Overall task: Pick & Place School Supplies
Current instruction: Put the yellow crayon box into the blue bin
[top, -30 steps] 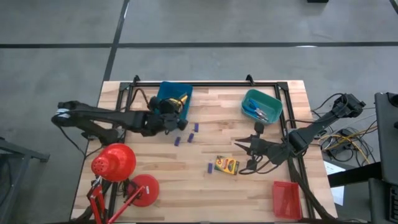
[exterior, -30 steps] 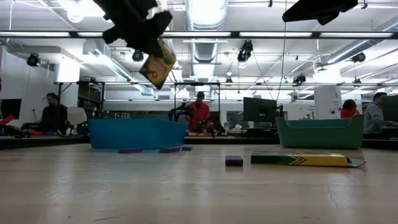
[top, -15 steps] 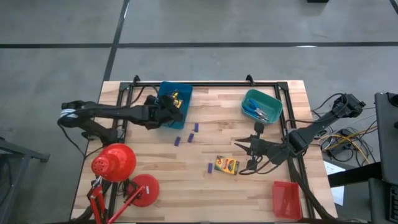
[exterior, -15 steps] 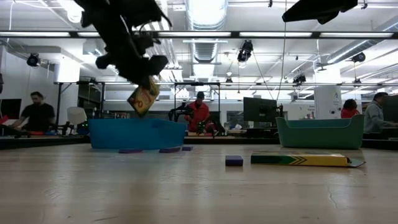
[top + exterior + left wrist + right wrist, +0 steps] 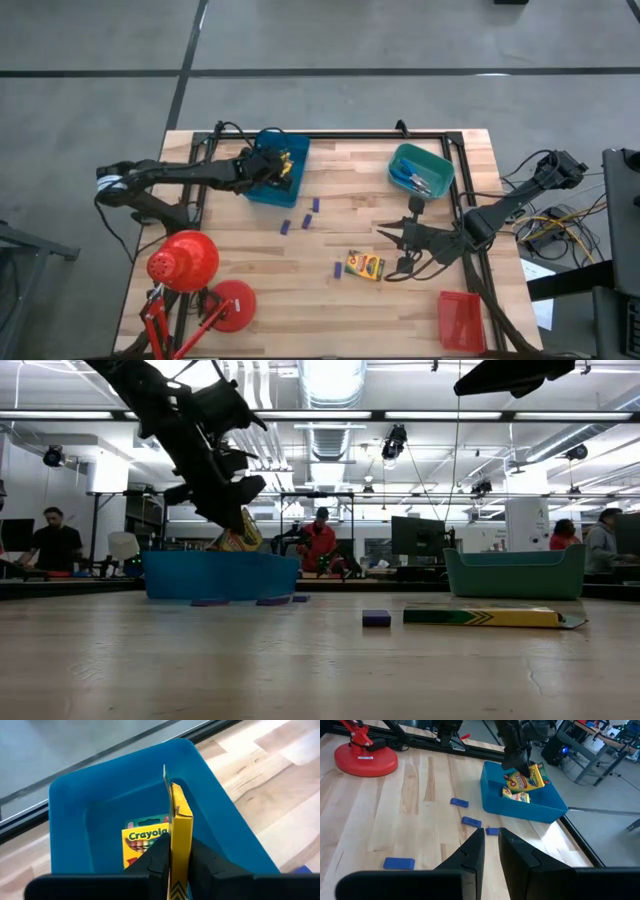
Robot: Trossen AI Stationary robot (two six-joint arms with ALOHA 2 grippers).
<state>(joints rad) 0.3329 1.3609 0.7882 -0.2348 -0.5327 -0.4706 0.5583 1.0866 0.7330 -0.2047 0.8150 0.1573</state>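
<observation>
The left tool [image 5: 268, 170] hangs over the blue tray [image 5: 296, 150] at the far left of the desk [image 5: 340, 180], its two dark fingers pinched on the broad faces of a yellow crayon box [image 5: 178, 827]. That held box stands on end, long axis running down into the tray, with its lower end already below the rim; so the move to come looks to me like a plain release, since the tray floor lies straight beneath it. Flat on that floor, just beside the held one, rests a second crayon box [image 5: 145, 842], print side up, and the drop should land next to it or lean on it. A third crayon box [image 5: 365, 265] lies flat on the open desk, its long axis roughly across the desk; the right tool [image 5: 402, 250], idle with its fingers close together and holding nothing, is just beside it and much the nearer arm for that one. Four small purple sticks are scattered on the boards between the two trays, the nearest purple stick [image 5: 339, 268] close to the loose box. Blue-handled scissors [image 5: 412, 180] sit in the teal tray [image 5: 440, 160]; I cannot count them from here.
</observation>
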